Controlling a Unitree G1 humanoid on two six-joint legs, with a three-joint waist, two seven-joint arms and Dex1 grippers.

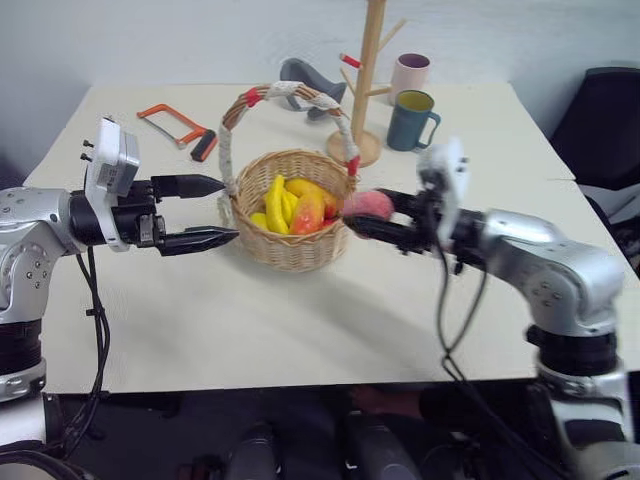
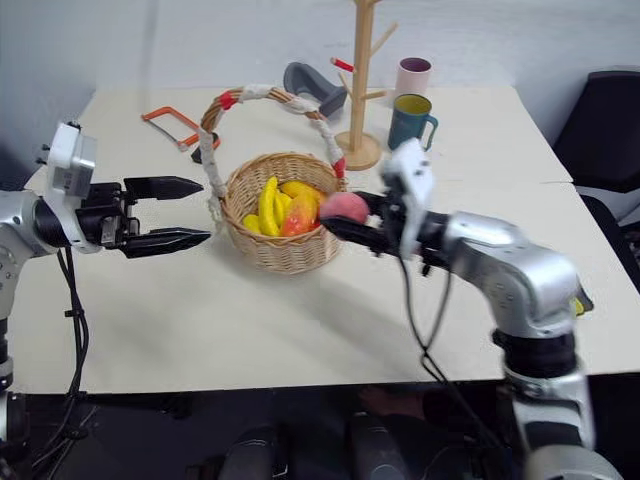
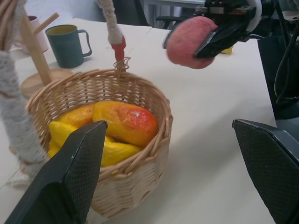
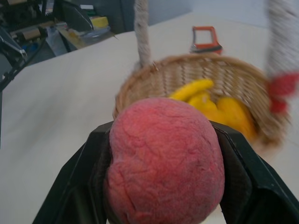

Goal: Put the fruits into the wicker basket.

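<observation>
The wicker basket (image 1: 290, 245) stands mid-table with its cloth-wrapped handle (image 1: 285, 95) arching over it. Inside lie a mango (image 1: 308, 212) with orange-red blush and yellow bananas (image 1: 273, 205). My right gripper (image 1: 372, 218) is shut on the pink-red peach (image 1: 368, 204), held just off the basket's right rim, above the table. The right wrist view shows the peach (image 4: 163, 161) clamped between both fingers, with the basket (image 4: 196, 74) beyond it. My left gripper (image 1: 212, 211) hangs open, empty, just left of the basket, its fingers (image 3: 70, 177) wide apart.
Behind the basket stand a wooden mug tree (image 1: 367, 80), a teal mug (image 1: 411, 120) and a pink mug (image 1: 408, 74). An orange hacksaw (image 1: 178, 127) lies at the back left, and a grey object (image 1: 308, 85) behind the handle.
</observation>
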